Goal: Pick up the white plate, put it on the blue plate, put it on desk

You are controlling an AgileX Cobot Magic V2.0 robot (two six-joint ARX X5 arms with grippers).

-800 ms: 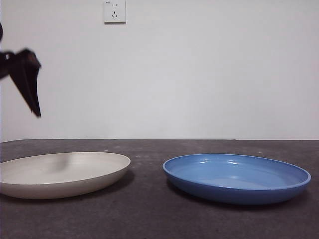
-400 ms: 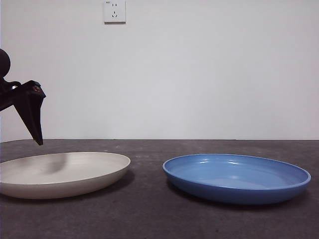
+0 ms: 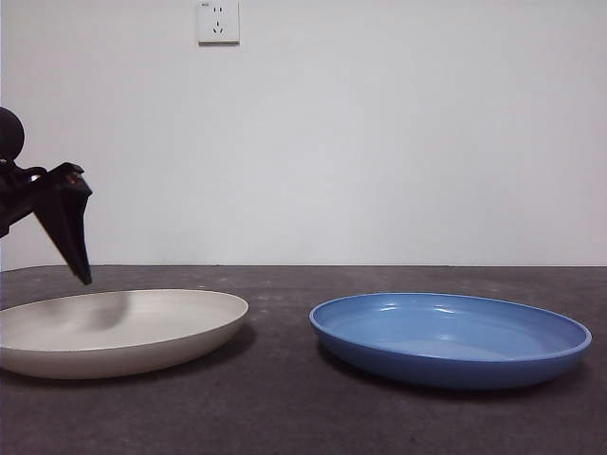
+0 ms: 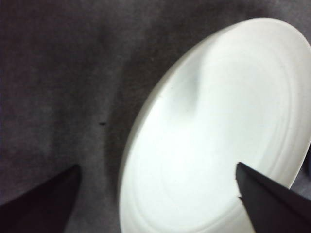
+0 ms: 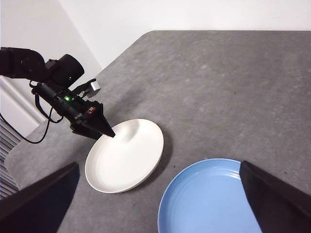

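White plate [image 4: 218, 141] lies below the left gripper's [image 4: 155, 194] parted jaws, untouched

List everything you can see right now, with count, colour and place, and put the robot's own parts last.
white plate: one, cream-white, flat on the desk, beside the blue plate and apart from it.
blue plate: one, glossy blue, flat on the desk, nothing in it.
desk: one, dark grey, mottled, under both plates.
wall socket: one, white, high on the white wall behind the desk.
black cables: trailing from the left arm, off the desk's edge.
left gripper: one, black, jaws open, above the white plate's outer rim, not touching it.
right gripper: one, black, jaws open, held high above the desk, looking down on both plates.
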